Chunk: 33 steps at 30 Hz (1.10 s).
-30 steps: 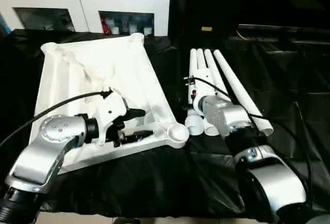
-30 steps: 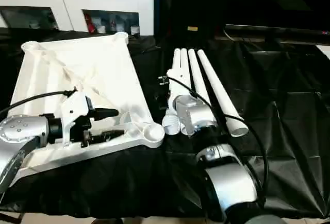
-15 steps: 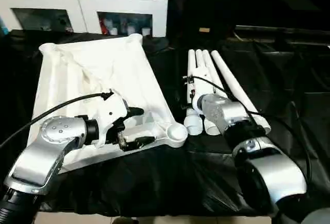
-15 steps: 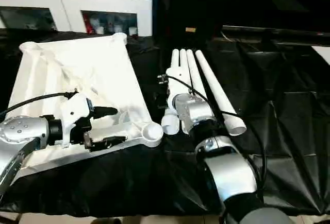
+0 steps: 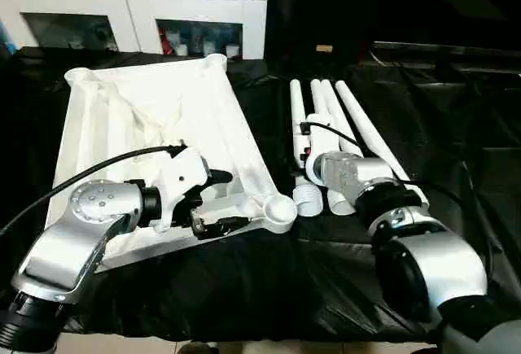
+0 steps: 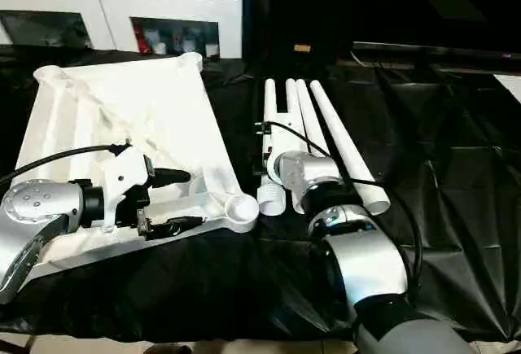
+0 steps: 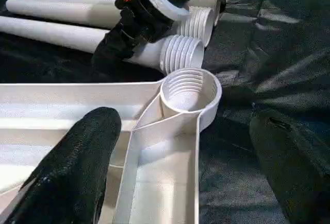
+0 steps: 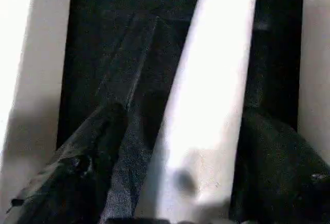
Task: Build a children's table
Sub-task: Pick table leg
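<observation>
While the top point(image 5: 155, 118) lies ribs up on the left of the desk point(image 5: 456, 134), the right gripper point(image 8: 175, 147), fingers apart, straddles one leg point(image 6: 271, 130), and closing off-centre could roll it away; the left gripper point(image 7: 180, 147) is open over the near corner socket point(image 7: 190, 91).

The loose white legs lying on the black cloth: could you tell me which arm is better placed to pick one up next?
Right, probably. The right gripper already straddles one leg, fingers open either side, while the left gripper sits open at the tabletop's corner socket.
</observation>
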Tool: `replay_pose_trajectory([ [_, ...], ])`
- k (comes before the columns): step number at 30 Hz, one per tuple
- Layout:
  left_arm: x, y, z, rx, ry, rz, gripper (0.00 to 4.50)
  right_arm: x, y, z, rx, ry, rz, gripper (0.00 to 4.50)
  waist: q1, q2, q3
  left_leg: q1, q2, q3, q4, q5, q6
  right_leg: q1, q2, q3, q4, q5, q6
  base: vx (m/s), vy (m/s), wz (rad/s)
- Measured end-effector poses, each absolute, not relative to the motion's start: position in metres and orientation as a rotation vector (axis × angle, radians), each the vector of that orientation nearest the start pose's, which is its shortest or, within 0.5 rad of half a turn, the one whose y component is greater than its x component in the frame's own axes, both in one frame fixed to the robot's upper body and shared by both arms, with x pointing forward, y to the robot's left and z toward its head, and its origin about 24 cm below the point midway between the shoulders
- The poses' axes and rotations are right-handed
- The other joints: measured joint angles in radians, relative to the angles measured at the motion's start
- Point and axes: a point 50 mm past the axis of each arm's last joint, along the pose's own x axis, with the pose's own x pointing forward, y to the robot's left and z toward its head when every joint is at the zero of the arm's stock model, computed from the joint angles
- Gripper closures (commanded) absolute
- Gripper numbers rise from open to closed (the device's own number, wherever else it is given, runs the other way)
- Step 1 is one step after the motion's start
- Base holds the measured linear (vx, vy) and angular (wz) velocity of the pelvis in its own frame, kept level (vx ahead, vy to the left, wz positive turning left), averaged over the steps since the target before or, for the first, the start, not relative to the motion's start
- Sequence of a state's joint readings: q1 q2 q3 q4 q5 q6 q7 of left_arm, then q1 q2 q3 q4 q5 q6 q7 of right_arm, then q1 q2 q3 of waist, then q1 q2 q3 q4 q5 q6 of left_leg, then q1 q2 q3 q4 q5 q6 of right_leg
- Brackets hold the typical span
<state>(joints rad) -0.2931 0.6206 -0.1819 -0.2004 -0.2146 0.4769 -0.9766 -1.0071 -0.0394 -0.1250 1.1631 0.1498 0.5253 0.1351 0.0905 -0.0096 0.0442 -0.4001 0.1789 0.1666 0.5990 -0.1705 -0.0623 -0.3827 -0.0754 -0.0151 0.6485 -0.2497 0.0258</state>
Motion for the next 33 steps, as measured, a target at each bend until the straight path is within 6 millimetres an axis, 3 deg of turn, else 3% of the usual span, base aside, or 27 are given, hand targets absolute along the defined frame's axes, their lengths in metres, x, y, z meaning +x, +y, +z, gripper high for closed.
replay_pose_trajectory([
  [3, 0.268, 0.156, 0.116, 0.432, 0.275, -1.129, 0.0, 0.379, -0.095, 0.053, 0.139, 0.738, 0.262, 1.24, 0.002, 0.0, 0.0, 0.0, 0.0, 0.0, 0.0, 0.0, 0.0, 0.0, 0.0, 0.0, 0.0, 0.0, 0.0, 0.0, 0.0, 0.0],
  [11, 0.272, 0.152, 0.118, 0.451, 0.241, -1.106, 0.0, 0.378, -0.101, 0.05, 0.236, 0.762, 0.235, 2.11, 0.001, -0.001, -0.001, 0.0, 0.0, 0.0, 0.0, 0.0, 0.0, 0.0, 0.0, 0.0, 0.0, 0.0, -0.001, 0.0, 0.0, 0.0],
  [23, 0.282, 0.148, 0.12, 0.455, 0.2, -1.029, 0.0, 0.378, -0.108, 0.048, 0.315, 0.743, 0.211, 2.64, 0.006, -0.005, -0.003, 0.0, 0.001, 0.001, 0.001, 0.001, 0.0, 0.001, 0.0, -0.001, 0.0, 0.003, -0.001, 0.0, 0.0, 0.0],
  [30, 0.314, 0.142, 0.139, 0.28, 0.119, -0.825, 0.0, 0.38, -0.116, 0.054, 0.421, 0.56, 0.327, 2.68, 0.011, -0.002, -0.001, -0.002, 0.003, 0.003, 0.002, 0.003, 0.003, 0.0, 0.0, -0.001, 0.0, 0.008, -0.002, 0.0, 0.0, 0.0],
  [33, 0.329, 0.136, 0.156, 0.134, 0.078, -0.732, 0.0, 0.381, -0.116, 0.07, 0.516, 0.476, 0.452, 2.68, 0.013, 0.0, 0.001, -0.002, 0.003, 0.003, 0.001, 0.007, 0.008, 0.0, 0.0, -0.001, -0.001, 0.009, -0.001, 0.0, 0.0, 0.0],
])
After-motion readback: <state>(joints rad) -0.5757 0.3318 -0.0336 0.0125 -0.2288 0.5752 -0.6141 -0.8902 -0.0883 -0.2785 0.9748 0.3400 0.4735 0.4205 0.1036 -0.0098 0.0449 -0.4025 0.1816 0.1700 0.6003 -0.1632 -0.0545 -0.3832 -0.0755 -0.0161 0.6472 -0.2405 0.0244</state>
